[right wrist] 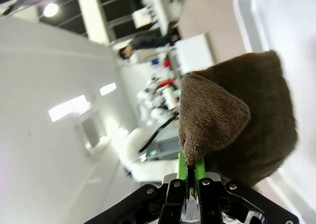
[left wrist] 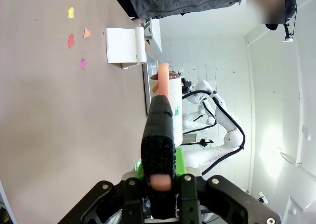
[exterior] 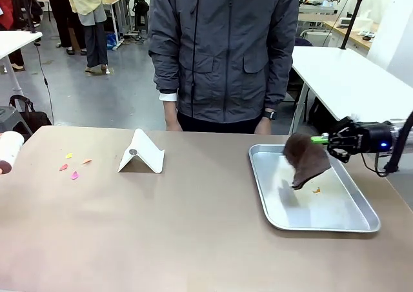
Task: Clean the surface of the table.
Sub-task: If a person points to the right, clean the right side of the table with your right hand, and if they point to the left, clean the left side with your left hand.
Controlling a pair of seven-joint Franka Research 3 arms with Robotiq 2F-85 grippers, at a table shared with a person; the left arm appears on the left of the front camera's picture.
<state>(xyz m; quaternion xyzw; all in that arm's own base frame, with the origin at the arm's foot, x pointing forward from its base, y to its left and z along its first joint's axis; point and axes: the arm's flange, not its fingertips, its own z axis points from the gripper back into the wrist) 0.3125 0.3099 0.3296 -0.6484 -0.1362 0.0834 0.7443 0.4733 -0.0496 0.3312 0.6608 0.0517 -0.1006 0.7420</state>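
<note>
While my right tool (exterior: 321, 139) grips one brown cloth (exterior: 306, 158) over one silver tray (exterior: 335, 209), four coloured scraps (exterior: 74, 175) and one white folded card (exterior: 143, 155) sit frame-left; my left tool (left wrist: 160, 177) clamps a black handle (left wrist: 158, 135).

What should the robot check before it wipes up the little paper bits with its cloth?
1. Right gripper shut on the brown cloth: ok.
2. Cloth hanging over the metal tray, off the table: ok.
3. Coloured scraps lying on the table's left part: ok.
4. White folded stand out of the wiping path: cannot tell.
5. Person's hands off the tabletop: ok.
6. Left gripper shut on a pinkish stick: ok.
</note>
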